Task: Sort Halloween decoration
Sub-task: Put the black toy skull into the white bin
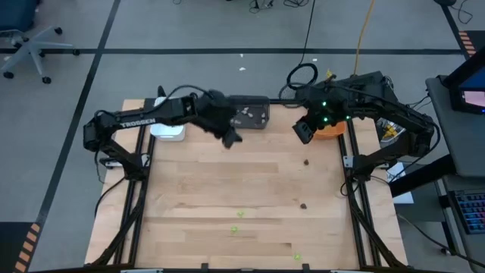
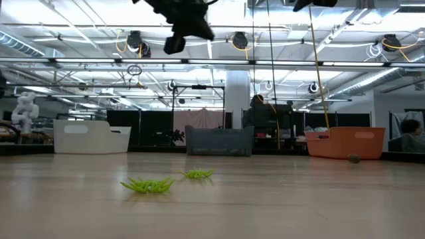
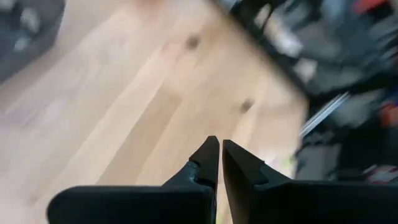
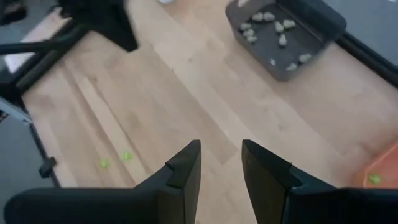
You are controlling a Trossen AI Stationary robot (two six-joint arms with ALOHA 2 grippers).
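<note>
Hovering above the table [image 1: 197, 205], the left hand [image 3: 220, 149] is clenched on nothing, just beside the dark grey tray [image 1: 250, 114]; the right hand [image 4: 221, 155] hangs only slightly open.

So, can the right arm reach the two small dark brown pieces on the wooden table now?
Probably yes: the dark brown pieces lie in the open on the right arm's side, nothing covers them, and the right gripper hangs only slightly open just beyond them.
</note>
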